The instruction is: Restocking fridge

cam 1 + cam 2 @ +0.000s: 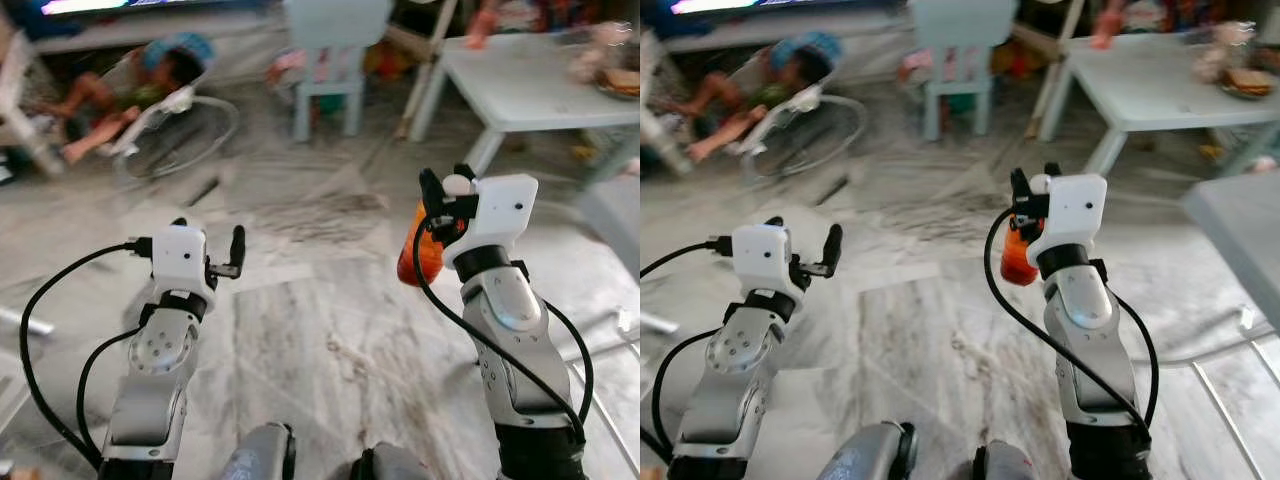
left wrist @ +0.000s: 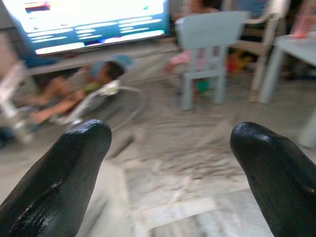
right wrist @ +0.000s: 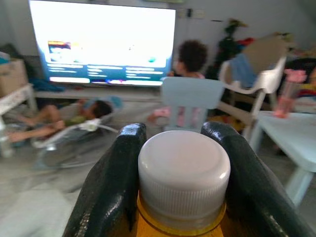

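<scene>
One bottle [image 1: 421,250], orange with a white cap [image 3: 183,173], is carried upright in the right gripper [image 3: 183,163], the two fingers [image 3: 111,187] being pressed against its neck and cap on either side. It is held at chest height over the marble floor [image 1: 330,340], touching nothing else. The left gripper [image 2: 170,163] is raised alongside, spread wide and empty. A living room is faced: a lit screen [image 3: 101,47], a small blue chair [image 1: 330,60], a pale table [image 1: 540,85], a person in a bouncer [image 1: 120,100] and another seated by the screen. The carrying step is judged to be in hand. No fridge can be made out, so it must be found and approached, its door probably being opened by the free left gripper while the bottle is kept upright.
</scene>
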`<state>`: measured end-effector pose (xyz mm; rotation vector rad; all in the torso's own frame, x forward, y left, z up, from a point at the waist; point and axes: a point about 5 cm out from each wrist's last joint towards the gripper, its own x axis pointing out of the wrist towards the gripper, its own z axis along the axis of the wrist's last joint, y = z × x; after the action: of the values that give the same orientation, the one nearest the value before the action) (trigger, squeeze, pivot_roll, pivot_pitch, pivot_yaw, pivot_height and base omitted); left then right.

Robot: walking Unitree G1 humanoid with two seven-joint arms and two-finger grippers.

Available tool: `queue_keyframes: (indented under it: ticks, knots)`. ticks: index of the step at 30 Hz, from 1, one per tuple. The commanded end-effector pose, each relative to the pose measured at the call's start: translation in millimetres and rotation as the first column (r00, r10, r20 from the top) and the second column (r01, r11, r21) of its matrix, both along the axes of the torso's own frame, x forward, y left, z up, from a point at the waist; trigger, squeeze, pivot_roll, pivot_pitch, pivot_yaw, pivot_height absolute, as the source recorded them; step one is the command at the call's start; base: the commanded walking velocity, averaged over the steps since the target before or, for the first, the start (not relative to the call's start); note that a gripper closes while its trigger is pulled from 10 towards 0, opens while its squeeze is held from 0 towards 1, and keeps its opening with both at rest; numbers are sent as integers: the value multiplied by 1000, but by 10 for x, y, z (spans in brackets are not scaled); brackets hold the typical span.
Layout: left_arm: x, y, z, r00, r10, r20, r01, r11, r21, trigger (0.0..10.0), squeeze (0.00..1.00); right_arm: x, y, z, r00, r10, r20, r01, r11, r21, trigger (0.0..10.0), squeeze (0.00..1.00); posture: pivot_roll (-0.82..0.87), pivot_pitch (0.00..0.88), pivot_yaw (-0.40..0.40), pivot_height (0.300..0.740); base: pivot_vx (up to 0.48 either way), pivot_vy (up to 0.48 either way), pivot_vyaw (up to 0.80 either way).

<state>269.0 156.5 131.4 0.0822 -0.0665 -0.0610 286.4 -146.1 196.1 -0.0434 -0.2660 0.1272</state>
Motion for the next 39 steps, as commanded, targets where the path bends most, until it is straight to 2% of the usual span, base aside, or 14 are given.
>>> queue_keyframes:
  ticks: [1, 4, 5, 10, 22, 27, 39]
  knots:
    - [-35, 46, -24, 1000, 19, -3, -19, 1000, 8, 10000, 0, -45, -118, -11, 999, -44, 8, 44, 999, 19, 10000, 0, 109, 98, -15, 740, 0, 0, 800]
    - [-92, 123, -103, 999, 44, -21, -43, 999, 22, 10000, 0, -99, -157, -94, 999, -50, -14, 50, 999, 21, 10000, 0, 109, 75, -17, 740, 0, 0, 800]
    - [-156, 167, -178, 998, 48, -44, -47, 998, 30, 10000, 0, -145, -183, -159, 998, -50, -32, 51, 999, 17, 10000, 0, 107, 69, -19, 740, 0, 0, 800]
    - [-246, 238, -249, 995, 76, -62, -73, 996, 54, 10000, 0, -173, -216, -239, 997, -48, -64, 48, 999, 8, 10000, 0, 108, 62, -26, 740, 0, 0, 800]
    - [-212, 334, -242, 993, 106, -47, -102, 991, 85, 10000, 0, -84, -134, -209, 999, -8, -52, 9, 1000, 30, 10000, 0, 126, 68, -33, 740, 0, 0, 800]
    - [-213, 272, -251, 995, 90, -48, -86, 993, 86, 10000, 0, -99, -126, -227, 998, -9, -59, 11, 999, 38, 10000, 0, 121, 77, -27, 740, 0, 0, 800]
    - [-172, 295, -217, 993, 114, -42, -110, 990, 86, 10000, 0, -81, -107, -222, 998, 9, -69, -5, 999, 51, 10000, 0, 124, 99, -31, 740, 0, 0, 800]
